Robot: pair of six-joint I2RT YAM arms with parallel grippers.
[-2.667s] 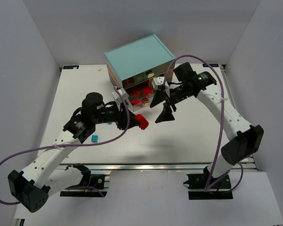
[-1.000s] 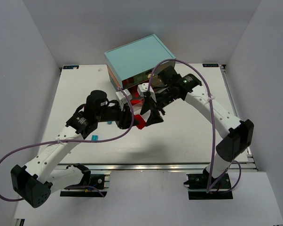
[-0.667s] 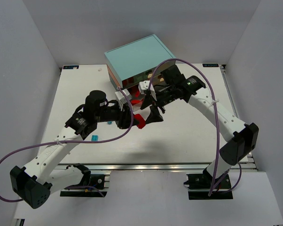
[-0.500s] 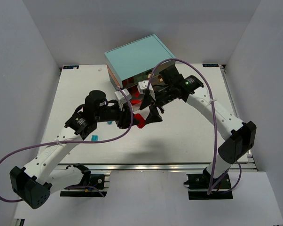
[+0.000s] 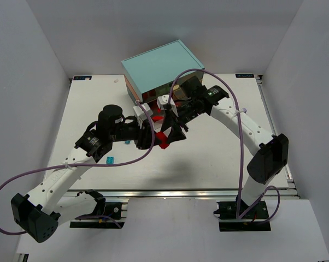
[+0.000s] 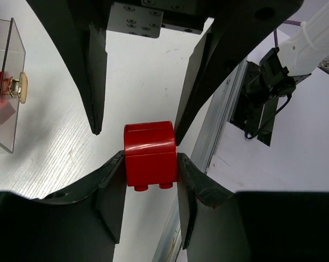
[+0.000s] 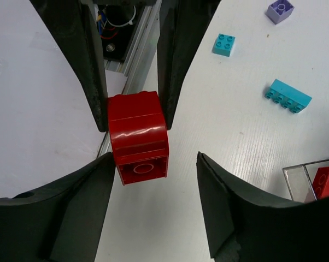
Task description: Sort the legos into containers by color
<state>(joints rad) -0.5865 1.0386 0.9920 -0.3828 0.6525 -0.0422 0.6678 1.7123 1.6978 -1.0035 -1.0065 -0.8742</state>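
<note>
Over white table [image 5: 219,158], red lego [image 7: 138,136] handover: pinched by left gripper [image 6: 150,161], straddled by wide-apart right gripper [image 7: 154,157], probably needing to close next.

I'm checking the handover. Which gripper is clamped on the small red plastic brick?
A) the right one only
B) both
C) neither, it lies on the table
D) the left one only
D: the left gripper presses both sides of the small red plastic brick, while the right gripper stands open around it, with a clear gap on one side.

2 white arms [image 5: 58,179] with black joints, black tapered jaws and purple cables [image 5: 191,69].
</note>
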